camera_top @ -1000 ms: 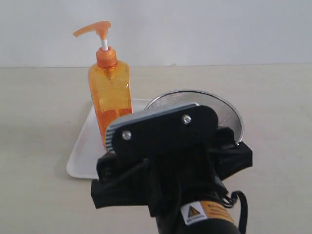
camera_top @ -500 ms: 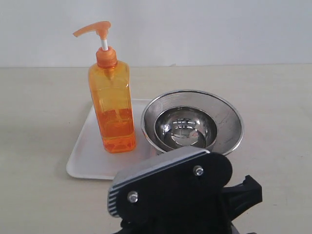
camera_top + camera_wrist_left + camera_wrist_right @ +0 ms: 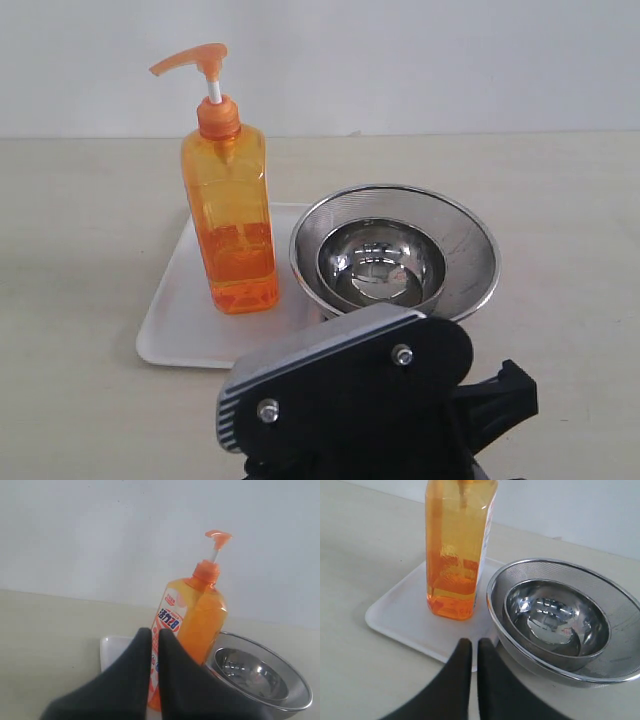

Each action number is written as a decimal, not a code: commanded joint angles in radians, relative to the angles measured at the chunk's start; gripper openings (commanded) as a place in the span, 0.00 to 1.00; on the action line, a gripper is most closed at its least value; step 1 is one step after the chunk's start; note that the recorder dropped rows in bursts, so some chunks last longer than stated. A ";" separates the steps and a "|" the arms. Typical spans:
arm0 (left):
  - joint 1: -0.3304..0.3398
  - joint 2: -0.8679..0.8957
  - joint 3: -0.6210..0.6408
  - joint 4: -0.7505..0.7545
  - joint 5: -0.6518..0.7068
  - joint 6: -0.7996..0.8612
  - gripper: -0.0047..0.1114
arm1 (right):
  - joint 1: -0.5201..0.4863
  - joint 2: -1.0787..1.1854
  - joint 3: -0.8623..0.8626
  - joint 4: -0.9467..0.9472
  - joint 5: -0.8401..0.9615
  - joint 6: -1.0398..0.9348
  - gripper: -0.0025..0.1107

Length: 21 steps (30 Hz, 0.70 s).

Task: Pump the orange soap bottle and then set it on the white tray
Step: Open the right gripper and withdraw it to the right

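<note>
Standing upright on the tray (image 3: 175, 320), the bottle (image 3: 232, 225) is found ahead of the left tool (image 3: 155, 632) and the right tool (image 3: 472, 644), both clenched empty, the right judged nearer.

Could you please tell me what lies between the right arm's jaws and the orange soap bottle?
Only a bare strip of the white tray, on which the orange soap bottle stands; the right wrist view shows it.

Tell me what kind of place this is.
Probably a robot test bench, not a real kitchen: a plain table against a blank wall, with a soap bottle on a tray beside nested steel bowls.
</note>
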 commanded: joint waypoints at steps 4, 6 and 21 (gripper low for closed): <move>0.002 -0.004 0.003 0.001 0.004 -0.006 0.08 | -0.005 -0.015 0.004 -0.029 -0.008 -0.023 0.03; 0.002 -0.004 0.003 0.001 0.004 -0.006 0.08 | -0.015 -0.033 0.004 -0.052 -0.008 -0.023 0.03; 0.002 -0.004 0.003 0.001 0.002 -0.006 0.08 | -0.625 -0.363 0.004 -0.419 0.617 -0.096 0.03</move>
